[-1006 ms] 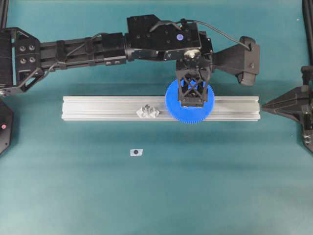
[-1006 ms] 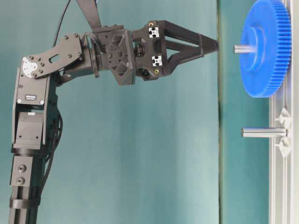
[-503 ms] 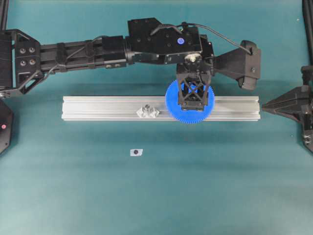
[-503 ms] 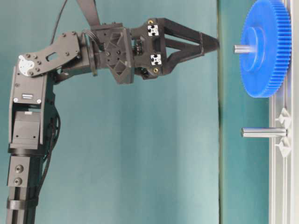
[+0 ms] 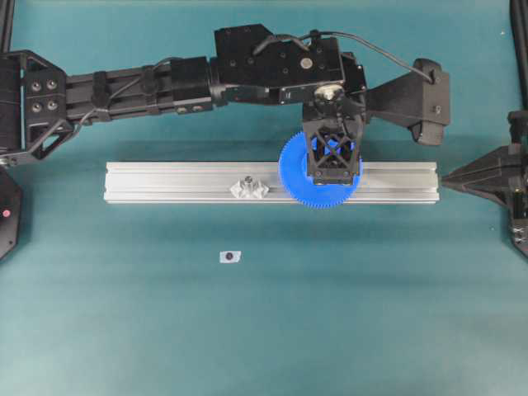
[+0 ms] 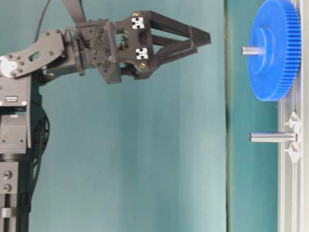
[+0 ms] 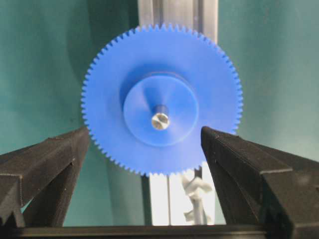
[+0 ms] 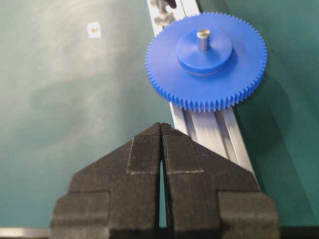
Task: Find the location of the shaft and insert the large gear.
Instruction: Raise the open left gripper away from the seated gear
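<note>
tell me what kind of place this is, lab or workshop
Most likely a robot lab bench: a bare teal table, two black arms, and a test fixture, an aluminium rail carrying a blue gear on a shaft.

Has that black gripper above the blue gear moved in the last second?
Yes. In the table-level view the left gripper has drawn back from the gear, to the left and slightly up in the picture; the gear sits on its shaft.

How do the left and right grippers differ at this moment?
The left gripper is open, jaws spread either side of the gear; the right gripper is shut. The left hangs above the gear; the right sits off the rail's end. Both hold nothing.
</note>
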Tool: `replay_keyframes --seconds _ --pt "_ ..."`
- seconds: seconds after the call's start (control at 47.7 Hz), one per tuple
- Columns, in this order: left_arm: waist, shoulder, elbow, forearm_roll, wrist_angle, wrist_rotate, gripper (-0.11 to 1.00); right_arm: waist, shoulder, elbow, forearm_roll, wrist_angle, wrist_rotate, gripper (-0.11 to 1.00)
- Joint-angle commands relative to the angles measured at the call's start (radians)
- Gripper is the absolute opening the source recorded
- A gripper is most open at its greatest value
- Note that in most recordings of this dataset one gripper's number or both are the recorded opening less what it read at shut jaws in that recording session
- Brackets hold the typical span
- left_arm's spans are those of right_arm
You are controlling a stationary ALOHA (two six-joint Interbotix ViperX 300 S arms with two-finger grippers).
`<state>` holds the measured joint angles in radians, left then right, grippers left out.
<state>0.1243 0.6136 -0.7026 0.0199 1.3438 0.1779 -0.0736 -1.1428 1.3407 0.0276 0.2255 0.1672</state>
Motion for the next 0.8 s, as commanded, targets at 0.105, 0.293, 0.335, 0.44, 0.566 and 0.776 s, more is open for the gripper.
replay_keyframes --seconds 0.105,0.293,0.335,0.44,0.566,0.776 --pt "-0.009 -0.029 -0.048 0.002 0.014 -0.014 0.94 0.000 0.008 -0.023 0.002 -0.005 0.012 -0.03" --pt "-0.012 -0.018 -0.048 0.002 0.028 -0.015 0.94 0.000 0.008 -0.025 0.002 -0.005 0.012 -0.03" --pt "-0.014 -0.017 -0.049 0.002 0.028 -0.015 0.94 0.000 0.008 -0.025 0.002 -0.005 0.012 -0.03" --pt "-0.017 -0.015 -0.051 0.002 0.029 -0.017 0.94 0.000 0.006 -0.026 0.002 -0.005 0.012 -0.03" --pt "-0.018 -0.015 -0.055 0.002 0.032 -0.025 0.94 0.000 0.008 -0.026 0.002 -0.005 0.012 -0.03" --pt "-0.018 -0.014 -0.057 0.000 0.040 -0.031 0.94 0.002 0.008 -0.026 0.000 -0.005 0.012 -0.03"
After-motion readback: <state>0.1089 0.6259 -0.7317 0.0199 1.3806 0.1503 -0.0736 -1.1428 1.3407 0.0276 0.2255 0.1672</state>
